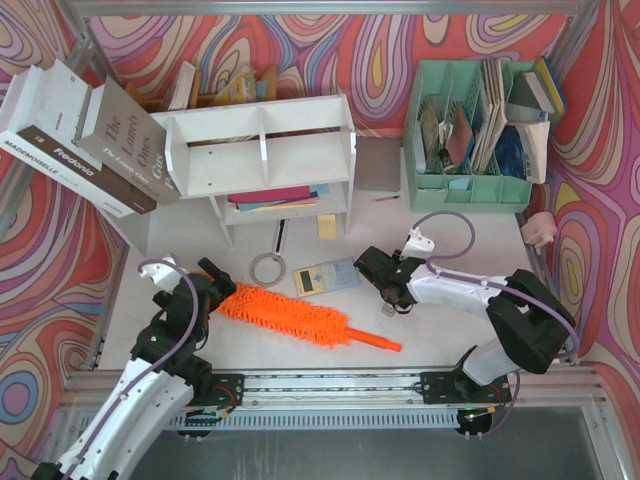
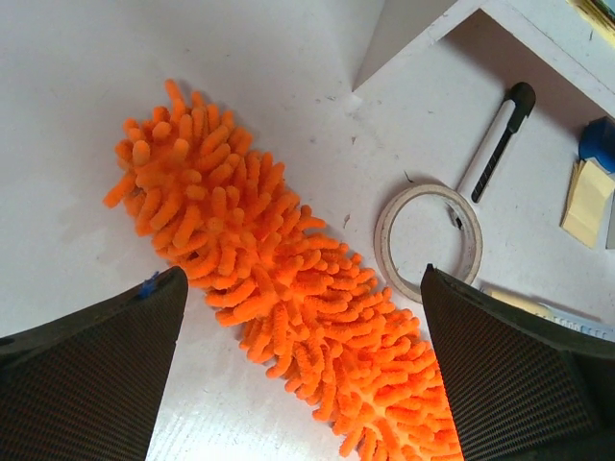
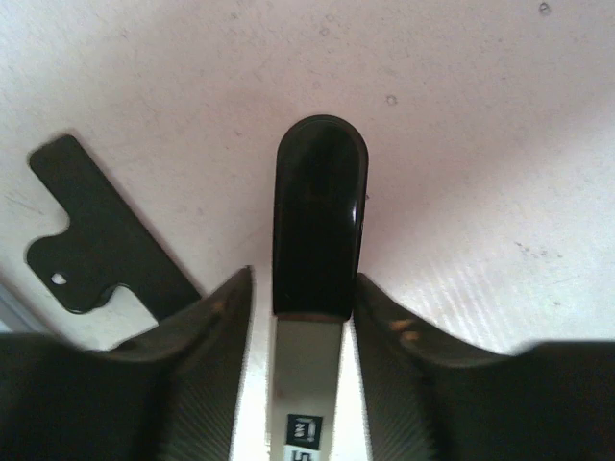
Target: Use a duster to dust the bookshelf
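The orange fluffy duster (image 1: 290, 315) lies flat on the table in front of the white bookshelf (image 1: 262, 150), its thin handle (image 1: 375, 340) pointing right. My left gripper (image 1: 222, 285) hovers over the duster's left end, open wide. In the left wrist view the duster (image 2: 279, 279) runs diagonally between the fingers and touches neither, with the gripper (image 2: 303, 279) above it. My right gripper (image 1: 387, 288) is low over the table, right of the duster. Its jaws (image 3: 303, 288) stand slightly apart around a small black-capped grey stick (image 3: 317, 221), with a thin gap showing on the left side.
A tape ring (image 1: 266, 268), a calculator (image 1: 325, 277) and a pen (image 1: 281, 235) lie between shelf and duster. Large books (image 1: 80, 135) lean at the left. A mint green organizer (image 1: 475, 130) stands at the back right. A flat black bracket (image 3: 96, 230) lies by the right gripper.
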